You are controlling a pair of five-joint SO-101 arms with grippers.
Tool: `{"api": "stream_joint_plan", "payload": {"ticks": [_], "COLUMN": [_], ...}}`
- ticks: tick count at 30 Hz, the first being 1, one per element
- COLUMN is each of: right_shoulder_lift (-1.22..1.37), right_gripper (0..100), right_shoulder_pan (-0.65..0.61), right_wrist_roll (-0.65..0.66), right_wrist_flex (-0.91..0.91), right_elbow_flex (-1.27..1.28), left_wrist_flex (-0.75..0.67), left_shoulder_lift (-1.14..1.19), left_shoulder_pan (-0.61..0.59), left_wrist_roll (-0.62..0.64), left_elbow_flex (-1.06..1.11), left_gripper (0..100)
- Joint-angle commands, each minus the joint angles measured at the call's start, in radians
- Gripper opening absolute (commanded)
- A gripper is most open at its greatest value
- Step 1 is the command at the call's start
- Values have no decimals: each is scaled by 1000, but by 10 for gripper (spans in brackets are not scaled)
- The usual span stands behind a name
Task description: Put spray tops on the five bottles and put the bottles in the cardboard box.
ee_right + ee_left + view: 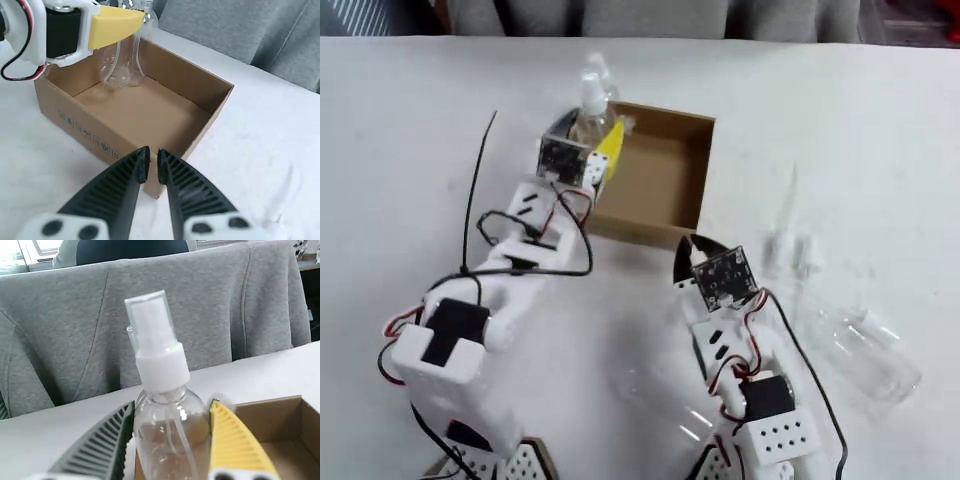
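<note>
Overall, the white counter (840,120) carried every item. The cardboard box (660,185) sat open-topped at upper centre of the high view, its floor mostly bare.

The left pincer (588,138) stood at the box's upper-left corner, its grey and yellow jaws clamped on the held bottle (167,435), one jaw on each side of the body just below the shoulder. The right pincer (152,155) hovered at the box's lower-right edge, jaws drawn almost together with nothing between them.

The held bottle stood upright inside that box corner, already capped. From the right wrist view its base appeared at or near the box floor; whether a second bottle stood beside it could not be determined. Uncapped bottles (865,350) lay on their sides at lower right of the high view, with fainter clear shapes at lower centre.

Loose spray tops (790,250) lay right of the box, near the right pincer. The fitted spray top (155,340) sat straight on its neck.

Handling judgement: each bottle is probably empty, light, thin-walled and smooth, so it may slip or buckle under pressure. Grip the cylindrical body, not the spray head or its slender dip tube.
</note>
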Motion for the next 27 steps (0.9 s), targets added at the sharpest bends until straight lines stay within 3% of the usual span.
{"api": "stream_joint_plan", "payload": {"ticks": [1,9,17,27], "right_shoulder_lift": [-13,-13,-13,-13], "right_gripper": [15,15,15,15], "right_shoulder_pan": [10,10,12,8], "right_wrist_roll": [8,8,8,8], "right_wrist_flex": [4,4,4,4], "right_elbow_flex": [9,9,9,9], "left_wrist_flex": [31,14,-181,-187], "left_shoulder_lift": [-5,24,226,232], "left_shoulder_pan": [-18,-31,-36,-47], "left_wrist_roll": [-34,-34,-32,-31], "left_elbow_flex": [-66,-71,-124,-124], "left_gripper": [23,23,23,24]}}
